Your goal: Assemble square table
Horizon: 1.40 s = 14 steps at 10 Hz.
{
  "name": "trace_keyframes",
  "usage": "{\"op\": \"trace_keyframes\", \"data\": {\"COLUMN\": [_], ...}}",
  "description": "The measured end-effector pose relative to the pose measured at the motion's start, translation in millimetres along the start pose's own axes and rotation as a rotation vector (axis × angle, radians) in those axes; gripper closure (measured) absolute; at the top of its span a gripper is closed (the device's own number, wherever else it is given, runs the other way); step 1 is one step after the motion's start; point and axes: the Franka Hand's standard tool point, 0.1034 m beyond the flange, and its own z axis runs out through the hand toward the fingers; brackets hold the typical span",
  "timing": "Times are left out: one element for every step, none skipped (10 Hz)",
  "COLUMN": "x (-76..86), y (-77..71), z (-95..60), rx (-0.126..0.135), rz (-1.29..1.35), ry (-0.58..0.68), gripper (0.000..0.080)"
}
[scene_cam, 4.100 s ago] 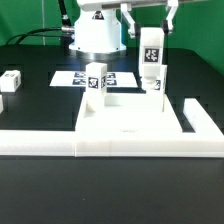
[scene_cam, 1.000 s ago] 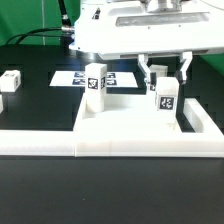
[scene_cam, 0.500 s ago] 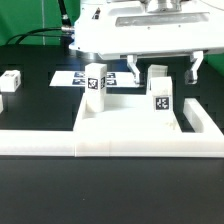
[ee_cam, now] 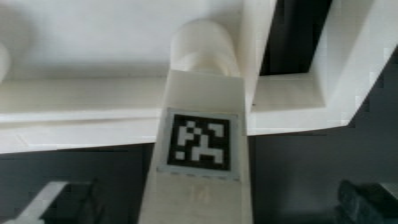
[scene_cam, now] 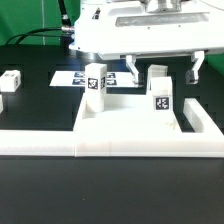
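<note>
The square table's white slab (scene_cam: 125,122) lies flat against the white border rail. Three tagged leg posts stand upright on it: one at the rear corner on the exterior view's left (scene_cam: 95,84), one at the rear corner on the exterior view's right (scene_cam: 161,96), one in front of that. My gripper (scene_cam: 163,68) hangs over the last post, open, its fingers (scene_cam: 130,68) standing clear on either side of the post's top. In the wrist view that post (ee_cam: 201,130) runs down between the spread gripper (ee_cam: 210,205) to the slab (ee_cam: 80,110). A fourth post (scene_cam: 10,81) lies far off at the exterior view's left.
The marker board (scene_cam: 72,78) lies behind the slab. The low white border rail (scene_cam: 40,142) runs along the front and turns back at the exterior view's right (scene_cam: 204,118). The robot's base (scene_cam: 98,35) stands at the back.
The gripper has opened and let go of the front post on the exterior view's right, which stays upright on the slab. A few seconds earlier it carried that post in the air.
</note>
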Motion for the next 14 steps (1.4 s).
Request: {"op": "trace_keyframes", "data": {"x": [0.0, 0.0, -1.9, 4.0, 16.2, 14.2, 12.4, 14.1, 10.2, 10.1, 9.7, 5.1, 7.4, 6.7], "y": [0.0, 0.0, -1.9, -7.7, -6.6, -6.7, -8.9, -7.3, -4.7, -1.1, 2.8, 6.2, 6.3, 4.6], "z": [0.0, 0.0, 0.7, -3.7, -7.7, -5.7, -4.2, -1.7, -0.3, 0.8, 2.3, 2.8, 5.3, 6.4], "rx": [0.000, 0.000, 0.007, 0.030, 0.034, 0.041, 0.059, 0.066, 0.074, 0.077, 0.081, 0.085, 0.081, 0.075], "rz": [0.000, 0.000, 0.006, 0.021, 0.027, 0.031, 0.040, 0.045, 0.045, 0.040, 0.045, 0.049, 0.072, 0.093], "ry": [0.000, 0.000, -0.032, -0.106, -0.098, -0.136, -0.236, -0.284, -0.365, -0.424, -0.466, -0.538, -0.555, -0.559], "gripper": [0.0151, 0.0151, 0.0151, 0.0151, 0.0151, 0.0151, 0.0151, 0.0151, 0.0151, 0.0151, 0.0151, 0.0151, 0.0151, 0.0151]}}
